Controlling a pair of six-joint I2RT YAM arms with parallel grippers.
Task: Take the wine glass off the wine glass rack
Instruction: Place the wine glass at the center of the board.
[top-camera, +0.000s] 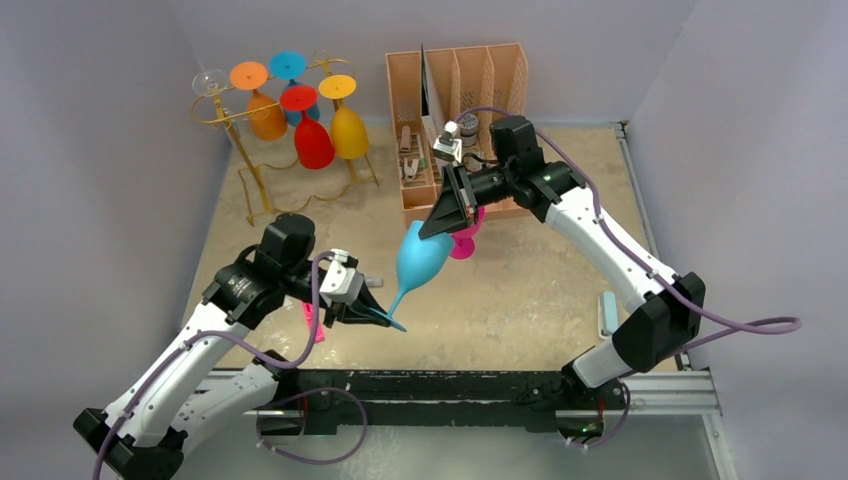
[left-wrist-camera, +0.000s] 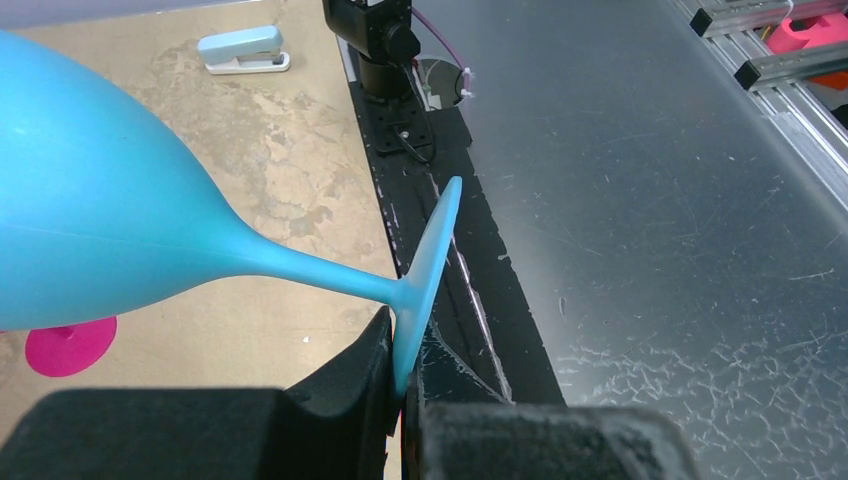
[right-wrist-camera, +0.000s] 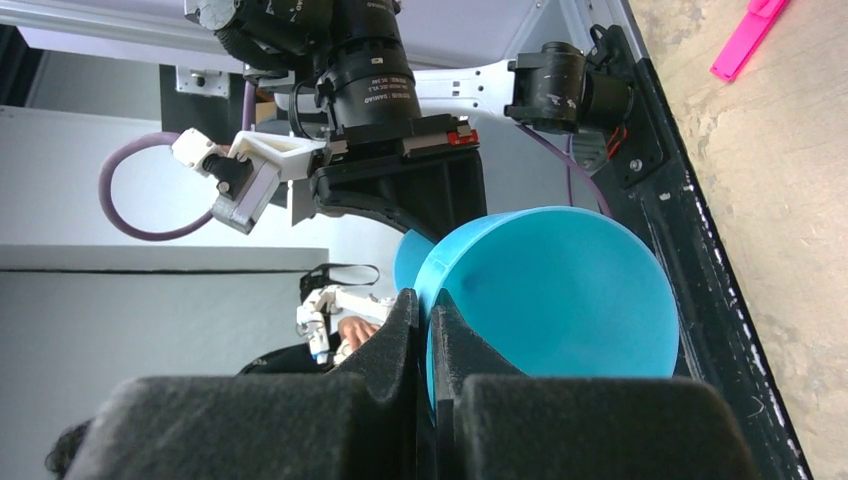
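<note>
No word, brand or number legible anywhere. Only a few lines of tiny white print on the black motor housing (right-wrist-camera: 380, 92), toward eleven o'clock in the right wrist view, too small and blurred to make out. No readable labels elsewhere.

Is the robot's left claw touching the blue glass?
Touching. The left wrist view shows the left gripper shut on the blue wine glass, its foot pinched between the jaws with no gap.
</note>
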